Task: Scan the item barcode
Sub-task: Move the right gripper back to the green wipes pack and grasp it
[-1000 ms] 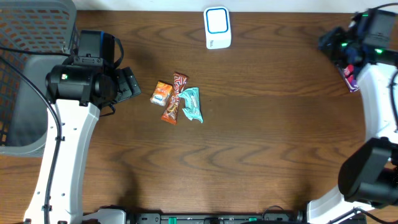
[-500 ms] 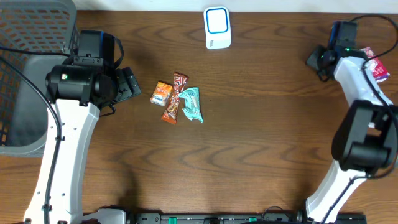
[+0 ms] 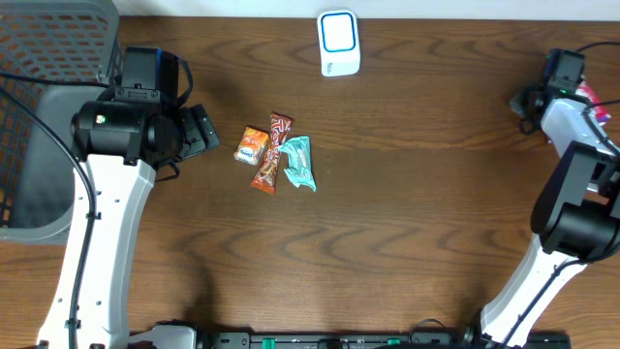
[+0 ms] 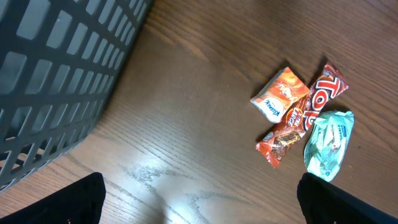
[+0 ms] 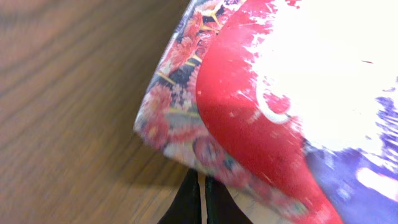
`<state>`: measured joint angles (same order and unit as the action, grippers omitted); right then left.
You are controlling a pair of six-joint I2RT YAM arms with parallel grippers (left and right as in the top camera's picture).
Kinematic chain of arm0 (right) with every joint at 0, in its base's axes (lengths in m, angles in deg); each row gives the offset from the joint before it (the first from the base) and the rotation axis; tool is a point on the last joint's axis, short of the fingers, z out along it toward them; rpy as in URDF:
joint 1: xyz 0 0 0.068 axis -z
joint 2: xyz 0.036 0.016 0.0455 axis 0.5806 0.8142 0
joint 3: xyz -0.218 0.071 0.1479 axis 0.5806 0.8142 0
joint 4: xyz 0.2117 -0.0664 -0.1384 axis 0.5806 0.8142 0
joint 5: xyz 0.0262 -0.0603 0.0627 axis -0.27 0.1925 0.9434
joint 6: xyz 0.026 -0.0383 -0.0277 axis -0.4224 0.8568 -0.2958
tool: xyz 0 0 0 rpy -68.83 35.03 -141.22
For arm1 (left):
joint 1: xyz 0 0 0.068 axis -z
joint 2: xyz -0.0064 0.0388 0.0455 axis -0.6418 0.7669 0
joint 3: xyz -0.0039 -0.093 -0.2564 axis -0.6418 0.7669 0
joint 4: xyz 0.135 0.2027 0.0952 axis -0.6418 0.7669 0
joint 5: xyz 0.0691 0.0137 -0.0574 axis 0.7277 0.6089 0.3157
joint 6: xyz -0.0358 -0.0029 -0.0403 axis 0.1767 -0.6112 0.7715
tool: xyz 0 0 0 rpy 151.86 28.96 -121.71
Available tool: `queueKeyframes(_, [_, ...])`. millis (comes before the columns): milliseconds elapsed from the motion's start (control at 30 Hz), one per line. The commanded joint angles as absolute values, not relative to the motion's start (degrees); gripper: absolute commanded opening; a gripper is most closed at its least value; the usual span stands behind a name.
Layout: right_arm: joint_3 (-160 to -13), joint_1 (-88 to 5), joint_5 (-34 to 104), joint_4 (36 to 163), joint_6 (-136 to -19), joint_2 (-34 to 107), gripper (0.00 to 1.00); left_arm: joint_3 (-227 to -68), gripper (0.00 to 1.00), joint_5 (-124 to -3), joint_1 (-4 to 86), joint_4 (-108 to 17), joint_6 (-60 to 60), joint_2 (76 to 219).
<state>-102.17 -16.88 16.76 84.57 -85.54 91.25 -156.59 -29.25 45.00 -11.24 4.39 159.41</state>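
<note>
The table [image 3: 407,242] is carrying everything in play. The basket [image 3: 48,58] is sitting at its far left corner, probably as the drop point for scanned goods. The left gripper [image 4: 200,193] is hovering just right of the basket with its jaws spread wide and nothing between them. It is facing the three snacks, so you are likely looking at the arm assigned to pick them.

The scanner [image 3: 339,44] is lying flat at the far centre edge, blue-framed face up, so a barcode probably has to be presented face down above it. The item being worked, a red-and-white packet [image 5: 280,93], is sitting at the far right edge, well apart from the scanner. The right gripper [image 5: 198,193] is clenched, its tips meeting the packet's near edge. You cannot tell whether a fold is pinched between them.

The orange pack [image 3: 253,145], red bar [image 3: 273,153] and teal pack [image 3: 298,162] are lying bunched and touching at mid-table, nearer the left arm. No barcode is showing on any wrapper.
</note>
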Motion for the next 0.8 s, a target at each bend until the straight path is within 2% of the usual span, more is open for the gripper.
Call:
queueKeyframes(0, [-102.11, -15.07, 15.47, 82.98, -84.75, 92.06, 0.04, -156.79, 0.98, -28.92, 44.96, -11.04, 4.94, 159.56])
queueKeyframes(267, [-106.3, -14.35, 15.89, 82.06, -84.73, 91.38, 0.12, -156.79, 0.98, -28.92, 44.96, -11.04, 4.94, 159.56])
queueKeyframes(433, [-113.12, -15.07, 20.15, 88.51, -84.71, 88.95, 0.06, -156.79, 0.98, -28.92, 44.96, -11.04, 4.94, 159.56])
queueKeyframes(500, [-115.57, -15.88, 24.68, 91.37, -84.34, 87.77, 0.06, -156.79, 0.98, -28.92, 44.96, -11.04, 4.94, 159.56])
queueKeyframes(633, [-117.14, -18.52, 36.72, 94.87, -82.79, 85.04, 0.18, -156.79, 0.98, -28.92, 44.96, -11.04, 4.94, 159.56])
queueKeyframes(733, [-117.12, -21.34, 47.25, 97.25, -82.81, 84.32, 0.41, -156.79, 0.98, -28.92, 44.96, -11.04, 4.94, 159.56])
queueKeyframes(767, [-117.12, -22.41, 50.84, 98.19, -82.81, 84.32, 0.43, -156.79, 0.98, -28.92, 44.96, -11.04, 4.94, 159.56])
